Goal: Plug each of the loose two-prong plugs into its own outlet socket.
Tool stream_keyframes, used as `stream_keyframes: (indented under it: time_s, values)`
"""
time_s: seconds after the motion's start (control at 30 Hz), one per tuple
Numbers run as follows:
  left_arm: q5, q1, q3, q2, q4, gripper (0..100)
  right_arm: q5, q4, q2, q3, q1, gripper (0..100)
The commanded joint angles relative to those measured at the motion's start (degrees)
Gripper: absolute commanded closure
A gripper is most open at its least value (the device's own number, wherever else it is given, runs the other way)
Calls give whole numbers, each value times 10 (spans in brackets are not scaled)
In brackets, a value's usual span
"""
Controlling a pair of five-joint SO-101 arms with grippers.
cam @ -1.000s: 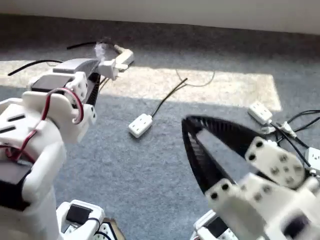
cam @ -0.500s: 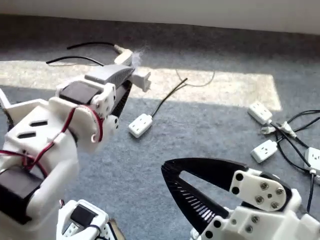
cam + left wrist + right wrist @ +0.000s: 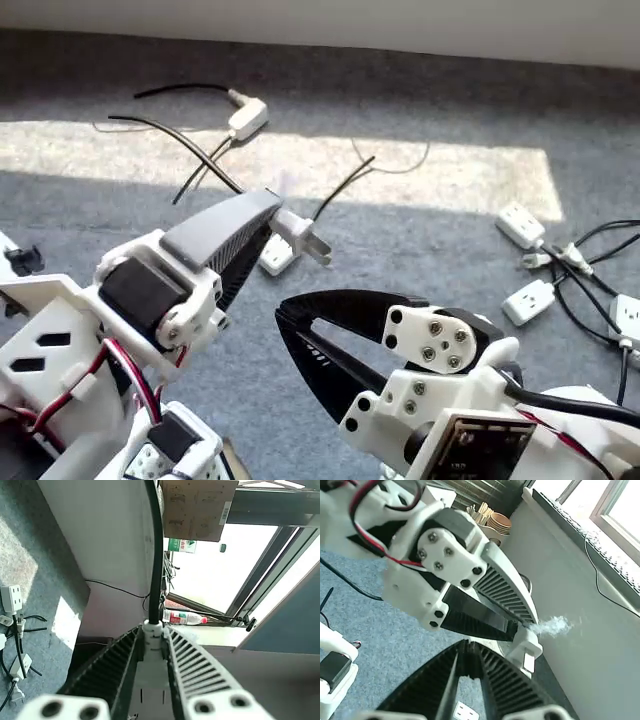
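Note:
My left gripper (image 3: 274, 218) is shut on a white two-prong plug (image 3: 303, 236), held in the air over the grey carpet with its prongs pointing right. In the left wrist view the plug (image 3: 152, 652) sits between the ribbed fingers and its black cord (image 3: 156, 555) runs away from it. A white outlet socket (image 3: 276, 257) lies on the carpet just behind the plug. My right gripper (image 3: 284, 318) is shut on nothing, close below and in front of the plug. The right wrist view shows the plug (image 3: 526, 649) just beyond my right gripper (image 3: 466, 652).
Another white socket (image 3: 247, 118) with a plug already in it lies at the back left of the carpet. Three more white sockets (image 3: 520, 224) (image 3: 528, 300) (image 3: 628, 318) lie among tangled black cords at the right. A wall runs along the back.
The left arm has swung the plug from the far left toward the centre, over the socket. The right gripper has shifted left and nearer, ending under the plug.

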State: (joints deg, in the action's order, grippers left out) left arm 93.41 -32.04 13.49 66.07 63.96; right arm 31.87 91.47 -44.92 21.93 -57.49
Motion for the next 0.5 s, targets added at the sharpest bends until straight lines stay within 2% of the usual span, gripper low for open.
stream_keyframes:
  time_s: [0.0, 0.2, 0.47]
  values:
    - [-10, -19, 74, 57, -73, 993, 7, -13, 4, -1, -5, 991]
    - [-10, -19, 170, 153, -127, 993, 8, -20, 4, -2, 0, 991]
    - [-11, -19, 276, 277, -195, 993, 9, -41, 9, -16, 92, 991]
